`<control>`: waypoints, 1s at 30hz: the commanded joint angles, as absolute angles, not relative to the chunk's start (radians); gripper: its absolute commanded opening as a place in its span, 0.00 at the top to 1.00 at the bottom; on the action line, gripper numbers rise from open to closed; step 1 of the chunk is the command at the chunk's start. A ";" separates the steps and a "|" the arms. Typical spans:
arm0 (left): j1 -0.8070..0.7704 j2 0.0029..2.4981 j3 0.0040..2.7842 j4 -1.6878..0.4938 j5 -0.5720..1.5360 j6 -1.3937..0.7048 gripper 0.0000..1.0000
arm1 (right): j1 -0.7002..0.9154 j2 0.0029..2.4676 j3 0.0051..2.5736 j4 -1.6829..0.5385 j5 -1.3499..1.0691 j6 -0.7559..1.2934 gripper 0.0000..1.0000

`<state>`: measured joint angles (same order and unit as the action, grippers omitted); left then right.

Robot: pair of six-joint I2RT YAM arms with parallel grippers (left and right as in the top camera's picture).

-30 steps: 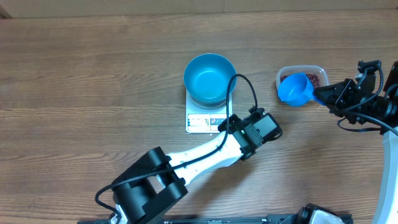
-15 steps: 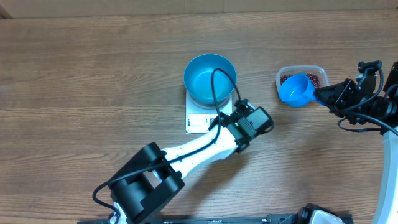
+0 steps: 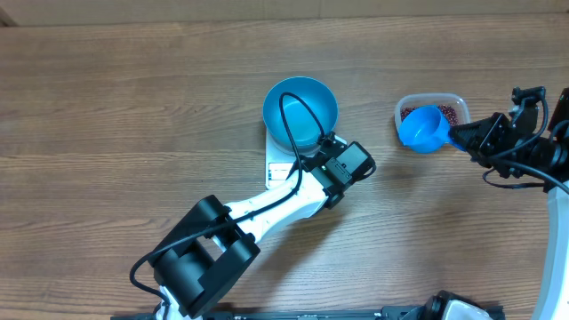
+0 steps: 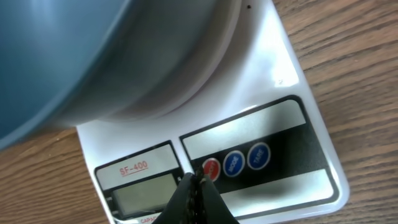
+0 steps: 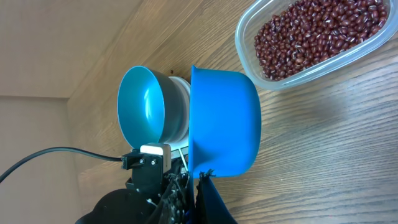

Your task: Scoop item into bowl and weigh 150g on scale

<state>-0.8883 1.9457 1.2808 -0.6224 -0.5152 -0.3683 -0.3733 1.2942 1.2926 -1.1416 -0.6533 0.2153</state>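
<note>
**On scale [image 4: 277, 68]: bowl [image 3: 324, 102] empty, beans [image 5: 317, 34] loose, a job for the scoop [image 5: 224, 124]**

Mid-tabletop, the bowl sits on the scale w/ nothing in it yet. The beans lie in the clear tub [image 3: 458, 98], off to the right. L pincer [image 4: 194, 186] is closed & empty, tips right by the red button [image 4: 211, 168]; can't tell if it's pressing. R pincer [image 5: 200, 186] is clamped on the scoop handle. The cup looks empty and hangs over the tub's near edge. My read: beans are small, hard, light, and roll & scatter easily, so no direct grab. I'd dig w/ the scoop, keep it level, tip slowly. Bowl is prob. light & slick-walled, so I'd avoid nudging it.
</note>
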 commanded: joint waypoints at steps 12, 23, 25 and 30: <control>-0.871 1.930 1.213 -0.513 -0.466 -0.337 0.96 | -0.377 1.279 1.320 -1.140 -0.651 0.207 0.96; -0.857 1.957 1.213 -0.511 -0.454 -0.337 0.96 | -0.377 1.279 1.320 -1.144 -0.651 0.207 0.96; -0.857 1.957 1.213 -0.513 -0.449 -0.337 0.96 | -0.377 1.279 1.320 -1.144 -0.651 0.207 0.96; -0.857 1.957 1.213 -0.519 -0.425 -0.337 0.96 | -0.377 1.279 1.320 -1.143 -0.651 0.207 0.96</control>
